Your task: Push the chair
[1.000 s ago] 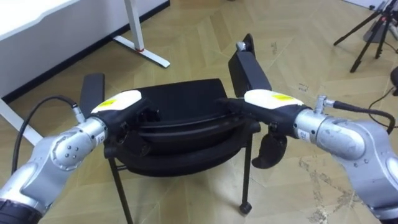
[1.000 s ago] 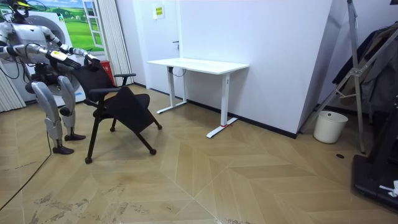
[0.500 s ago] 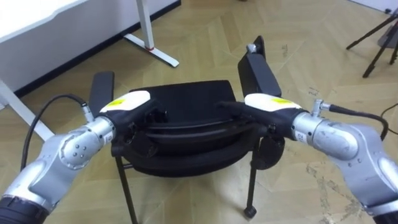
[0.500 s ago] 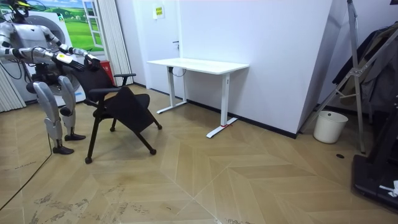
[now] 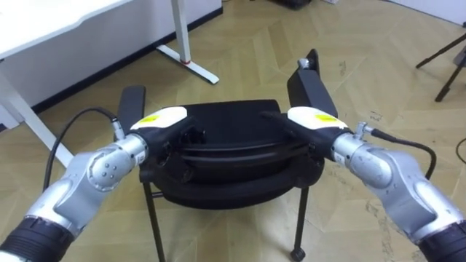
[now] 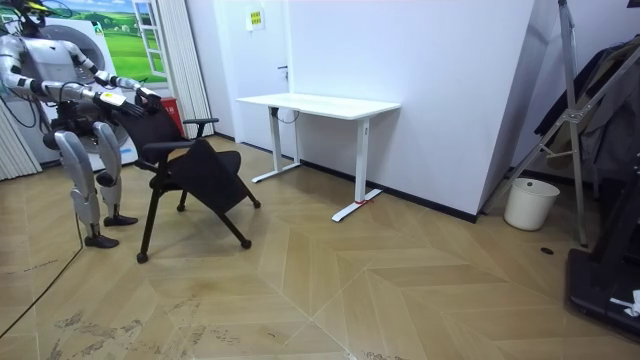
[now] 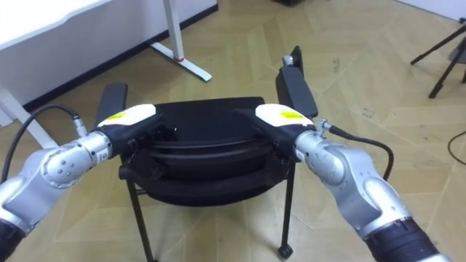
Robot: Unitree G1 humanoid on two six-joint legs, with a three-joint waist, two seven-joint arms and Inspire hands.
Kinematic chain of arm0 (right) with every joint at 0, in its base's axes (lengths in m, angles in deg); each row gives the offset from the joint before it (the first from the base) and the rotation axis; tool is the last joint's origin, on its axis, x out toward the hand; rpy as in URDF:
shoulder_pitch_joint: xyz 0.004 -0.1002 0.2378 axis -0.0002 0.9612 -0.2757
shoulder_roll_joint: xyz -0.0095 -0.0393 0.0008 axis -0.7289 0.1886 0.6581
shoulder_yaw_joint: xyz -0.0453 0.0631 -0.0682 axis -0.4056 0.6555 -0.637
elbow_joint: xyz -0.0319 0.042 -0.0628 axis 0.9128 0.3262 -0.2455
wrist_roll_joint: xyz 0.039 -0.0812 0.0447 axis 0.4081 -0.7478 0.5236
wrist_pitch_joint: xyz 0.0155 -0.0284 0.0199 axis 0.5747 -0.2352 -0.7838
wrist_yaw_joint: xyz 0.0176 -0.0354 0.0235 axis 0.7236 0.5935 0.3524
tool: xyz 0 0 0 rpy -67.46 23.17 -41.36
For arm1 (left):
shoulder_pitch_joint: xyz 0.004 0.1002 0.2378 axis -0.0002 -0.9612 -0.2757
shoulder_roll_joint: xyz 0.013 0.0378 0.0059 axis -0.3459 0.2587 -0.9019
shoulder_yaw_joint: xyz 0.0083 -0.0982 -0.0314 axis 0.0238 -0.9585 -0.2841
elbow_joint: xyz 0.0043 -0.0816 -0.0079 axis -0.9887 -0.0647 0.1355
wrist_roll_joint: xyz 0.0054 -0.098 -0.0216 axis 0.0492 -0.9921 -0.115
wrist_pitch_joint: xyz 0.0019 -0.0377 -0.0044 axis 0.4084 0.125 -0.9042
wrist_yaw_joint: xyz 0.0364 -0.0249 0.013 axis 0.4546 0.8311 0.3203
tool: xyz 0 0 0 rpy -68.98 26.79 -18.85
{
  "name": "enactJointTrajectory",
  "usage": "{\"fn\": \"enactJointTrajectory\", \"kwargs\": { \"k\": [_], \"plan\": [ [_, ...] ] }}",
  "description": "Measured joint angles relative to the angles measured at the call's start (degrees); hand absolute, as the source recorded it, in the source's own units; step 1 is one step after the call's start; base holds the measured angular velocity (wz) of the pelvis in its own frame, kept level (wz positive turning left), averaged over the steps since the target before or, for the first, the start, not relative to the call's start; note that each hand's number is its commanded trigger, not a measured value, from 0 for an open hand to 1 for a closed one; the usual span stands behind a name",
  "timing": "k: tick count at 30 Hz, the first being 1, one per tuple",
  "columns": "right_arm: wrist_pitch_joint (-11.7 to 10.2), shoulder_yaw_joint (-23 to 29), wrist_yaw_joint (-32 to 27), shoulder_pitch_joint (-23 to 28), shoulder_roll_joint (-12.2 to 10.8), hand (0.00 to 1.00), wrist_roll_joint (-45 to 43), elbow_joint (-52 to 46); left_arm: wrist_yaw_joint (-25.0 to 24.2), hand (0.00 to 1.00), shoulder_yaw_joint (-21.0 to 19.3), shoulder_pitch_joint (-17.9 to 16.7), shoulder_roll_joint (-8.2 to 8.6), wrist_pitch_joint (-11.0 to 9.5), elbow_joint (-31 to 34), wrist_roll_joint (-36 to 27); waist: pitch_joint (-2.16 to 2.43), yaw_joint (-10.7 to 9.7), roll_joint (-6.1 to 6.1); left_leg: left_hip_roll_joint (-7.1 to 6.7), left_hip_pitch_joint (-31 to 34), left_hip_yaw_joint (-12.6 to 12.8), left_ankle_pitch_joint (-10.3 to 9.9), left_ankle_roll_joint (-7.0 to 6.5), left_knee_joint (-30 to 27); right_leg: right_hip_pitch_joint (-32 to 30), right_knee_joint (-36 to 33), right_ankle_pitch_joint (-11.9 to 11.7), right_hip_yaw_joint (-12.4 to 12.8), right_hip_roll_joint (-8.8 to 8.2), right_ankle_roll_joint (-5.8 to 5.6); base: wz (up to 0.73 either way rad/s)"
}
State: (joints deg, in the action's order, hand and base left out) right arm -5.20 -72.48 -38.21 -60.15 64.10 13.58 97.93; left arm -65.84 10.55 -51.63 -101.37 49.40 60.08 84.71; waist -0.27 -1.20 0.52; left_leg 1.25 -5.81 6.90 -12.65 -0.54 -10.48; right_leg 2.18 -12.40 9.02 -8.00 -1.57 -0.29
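Observation:
A black office chair point(image 5: 226, 120) with two armrests stands just in front of me, seen from above its backrest point(image 5: 229, 156). My left hand point(image 5: 164, 124) sits on the backrest's top rim at the left, its fingers curled over the edge. At the right end of the same rim my right hand point(image 5: 309, 120) is open, fingers over the top. In the room view I stand behind the chair point(image 6: 195, 170) with both arms stretched forward to it.
A white desk point(image 5: 65, 29) stands ahead to the left, its foot point(image 5: 191, 62) on the wooden floor beyond the chair. A tripod leg point(image 5: 448, 62) shows at the far right. In the room view a white bin point(image 6: 530, 203) stands by the wall.
The eye view has shifted slightly, but the desk and its foot lie about as far off as before. My left hand keeps its hold on the backrest. In the room view the chair stays where it was.

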Motion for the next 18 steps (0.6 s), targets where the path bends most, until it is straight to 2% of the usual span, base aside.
{"fn": "enactJointTrajectory", "kwargs": {
  "k": [2,6,9,13,18],
  "plan": [
    [-0.97,-0.10,-2.13,-0.04,-0.37,1.00,-0.05,1.42,0.01,1.00,-0.04,0.11,0.07,0.08,-0.29,-0.03,0.05,-0.21,-0.05,0.00,0.15,-0.59,0.00,0.00,-0.30,0.08,0.01,0.00,-0.26,-0.03,0.01,0.06],
    [-1.18,-1.06,-4.76,-0.15,-0.47,1.00,-0.09,2.56,0.28,1.00,-0.01,0.15,0.09,0.09,-0.58,-0.03,-0.01,-0.50,-0.14,0.00,0.21,-0.79,0.00,0.00,-0.35,0.14,0.01,-0.01,-0.51,-0.08,0.02,0.02],
    [-1.26,-0.91,-8.00,-0.81,-1.64,1.00,-0.07,5.31,0.33,1.00,0.29,0.07,0.16,0.05,-0.34,-0.16,0.03,-0.38,-0.26,-0.05,0.26,-0.88,0.00,0.00,-0.32,0.13,0.07,-0.01,-0.60,-0.15,0.01,0.01],
    [-2.50,-1.54,-9.83,-0.83,-1.39,1.00,-2.51,5.90,0.55,1.00,0.31,-0.13,0.42,-0.08,-0.25,-0.50,0.07,-0.33,-0.74,-0.05,0.27,-1.13,0.00,0.00,-0.32,0.50,0.54,-0.01,-1.00,-0.16,0.02,0.05],
    [-3.07,-1.65,-11.05,-0.54,-1.38,1.00,-2.56,6.36,0.91,1.00,0.48,-0.12,0.46,-0.09,-0.48,-0.51,0.04,-0.66,-0.69,-0.09,0.26,-1.50,0.00,0.00,-0.47,0.84,0.70,-0.02,-1.46,-0.23,0.04,0.04]
  ]
}}
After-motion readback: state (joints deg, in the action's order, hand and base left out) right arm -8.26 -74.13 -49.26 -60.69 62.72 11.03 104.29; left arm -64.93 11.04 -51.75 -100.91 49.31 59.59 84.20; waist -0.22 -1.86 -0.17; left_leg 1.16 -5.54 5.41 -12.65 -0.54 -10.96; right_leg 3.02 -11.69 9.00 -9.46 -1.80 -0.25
